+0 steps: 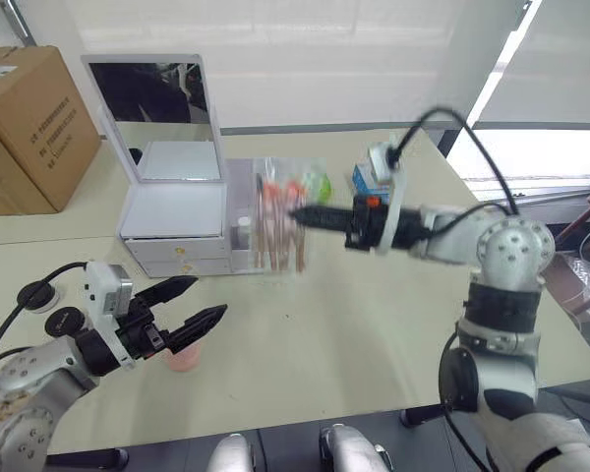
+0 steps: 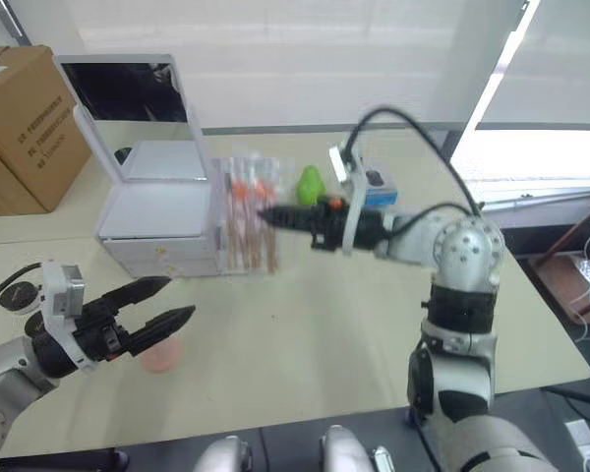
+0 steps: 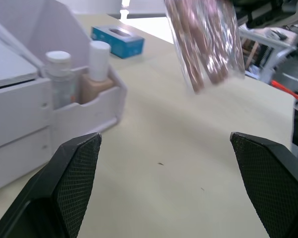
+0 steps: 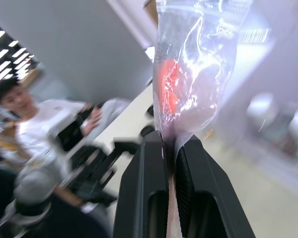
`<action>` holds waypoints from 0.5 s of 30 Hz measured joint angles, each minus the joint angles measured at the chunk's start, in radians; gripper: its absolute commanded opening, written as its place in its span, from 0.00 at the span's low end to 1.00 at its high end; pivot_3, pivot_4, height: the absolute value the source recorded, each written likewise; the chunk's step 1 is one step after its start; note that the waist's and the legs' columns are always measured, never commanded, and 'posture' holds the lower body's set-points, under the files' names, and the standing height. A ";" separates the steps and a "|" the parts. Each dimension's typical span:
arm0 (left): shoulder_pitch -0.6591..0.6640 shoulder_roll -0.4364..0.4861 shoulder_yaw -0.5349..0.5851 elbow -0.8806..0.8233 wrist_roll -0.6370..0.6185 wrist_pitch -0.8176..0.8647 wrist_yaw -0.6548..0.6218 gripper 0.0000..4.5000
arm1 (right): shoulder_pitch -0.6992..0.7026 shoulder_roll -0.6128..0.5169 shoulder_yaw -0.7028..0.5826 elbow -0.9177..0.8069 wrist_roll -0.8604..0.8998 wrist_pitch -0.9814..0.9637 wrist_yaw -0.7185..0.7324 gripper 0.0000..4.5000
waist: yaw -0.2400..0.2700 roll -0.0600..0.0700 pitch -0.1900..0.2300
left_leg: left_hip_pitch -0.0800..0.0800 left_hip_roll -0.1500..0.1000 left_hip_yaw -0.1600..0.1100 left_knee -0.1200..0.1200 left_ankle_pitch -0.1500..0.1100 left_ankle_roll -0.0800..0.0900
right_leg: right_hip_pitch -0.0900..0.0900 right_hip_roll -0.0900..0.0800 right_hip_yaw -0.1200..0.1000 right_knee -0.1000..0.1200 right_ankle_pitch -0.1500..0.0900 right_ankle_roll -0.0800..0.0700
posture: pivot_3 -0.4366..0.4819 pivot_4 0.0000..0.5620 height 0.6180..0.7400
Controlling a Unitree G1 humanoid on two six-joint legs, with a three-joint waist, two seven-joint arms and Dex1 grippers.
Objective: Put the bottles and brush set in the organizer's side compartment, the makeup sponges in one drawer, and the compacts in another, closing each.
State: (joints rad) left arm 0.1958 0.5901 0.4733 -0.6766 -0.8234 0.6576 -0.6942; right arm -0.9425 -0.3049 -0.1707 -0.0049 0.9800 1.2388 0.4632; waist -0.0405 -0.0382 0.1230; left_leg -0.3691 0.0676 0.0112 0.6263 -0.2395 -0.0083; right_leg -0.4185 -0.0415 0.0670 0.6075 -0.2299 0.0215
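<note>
Left eye view looks down on a pale beige tabletop (image 1: 354,315) set before a white wall and a bright window with roller blinds. A brown cardboard box (image 1: 29,123) stands at the far left edge, and beside it the white organizer (image 1: 172,231) sits with its mirrored lid raised upright and both front drawers shut. Its side compartment (image 3: 97,101), on the side facing the right arm, already holds two bottles (image 3: 82,77), upright and a small gap apart. The right gripper (image 1: 300,213) reaches across from the right, its jaws pinched together on the right side of the brush set (image 1: 280,221), a clear plastic bag of rose-coloured brushes with red-orange tops; the bag hangs free in the air just beside the side compartment, its lower end clear of the tabletop. Behind it lie a green makeup sponge (image 2: 311,184) and a small blue box (image 2: 376,185). The left gripper (image 1: 199,303) hovers low over the near left part of the tabletop, jaws spread wide apart and empty, with a pink makeup sponge (image 1: 184,358) resting just under them. Right wrist view shows a seated person in a white shirt (image 4: 37,131) in the blurred room beyond the bag.
</note>
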 measured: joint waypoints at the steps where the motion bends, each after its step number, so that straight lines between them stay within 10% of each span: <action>1: -0.001 -0.027 -0.012 -0.015 0.019 -0.023 0.030 0.99 | -0.035 -0.001 0.045 0.055 -0.077 -0.104 0.036 0.04 | -0.001 0.000 0.000 | 0.000 0.000 0.000 0.000 0.000 0.000 | 0.000 0.000 0.000 0.000 0.000 0.000 | 0.48 0.27 0.94; 15: -0.046 -0.183 -0.162 -0.156 0.237 -0.180 0.326 0.99 | -0.435 0.160 0.171 1.095 -0.603 -1.018 0.324 0.04 | -0.002 -0.002 0.000 | 0.000 0.000 0.001 0.000 0.000 0.000 | 0.001 0.000 0.002 0.001 0.009 -0.003 | 0.48 0.27 0.94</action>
State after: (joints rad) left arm 0.1497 0.4068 0.3117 -0.8330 -0.5864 0.4774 -0.3679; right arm -1.3777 -0.1450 0.0002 1.0896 0.3767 0.2208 0.7869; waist -0.0426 -0.0404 0.1232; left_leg -0.3689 0.0672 0.0126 0.6266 -0.2393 -0.0084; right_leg -0.4180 -0.0414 0.0688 0.6082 -0.2210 0.0182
